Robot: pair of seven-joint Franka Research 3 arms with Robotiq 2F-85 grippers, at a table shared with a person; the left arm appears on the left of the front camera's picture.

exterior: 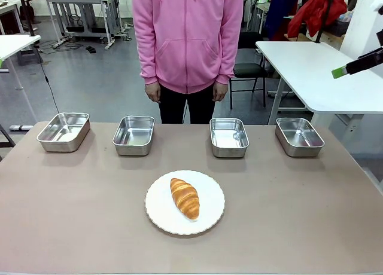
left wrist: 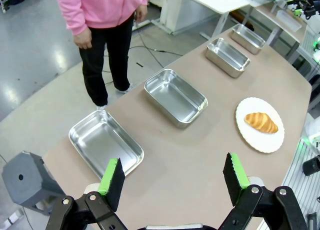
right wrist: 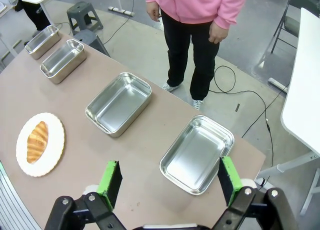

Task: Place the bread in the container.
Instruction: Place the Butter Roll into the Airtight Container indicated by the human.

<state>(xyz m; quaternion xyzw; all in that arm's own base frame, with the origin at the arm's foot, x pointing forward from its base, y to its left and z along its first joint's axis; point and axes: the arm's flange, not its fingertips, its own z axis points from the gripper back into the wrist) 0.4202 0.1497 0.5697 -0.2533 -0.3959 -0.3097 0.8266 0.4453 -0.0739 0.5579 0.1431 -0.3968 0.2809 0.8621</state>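
On the table (exterior: pixel 72 215), front view: croissant (exterior: pixel 184 198) lies on white plate (exterior: pixel 158 210) at the near middle; four steel trays (exterior: pixel 134 134) stand in a row beyond it, all bare.
Left wrist view: left gripper (left wrist: pixel 172 165) spread wide, holding nothing.
Right wrist view: right gripper (right wrist: pixel 168 166) spread wide, holding nothing; croissant on plate at left.
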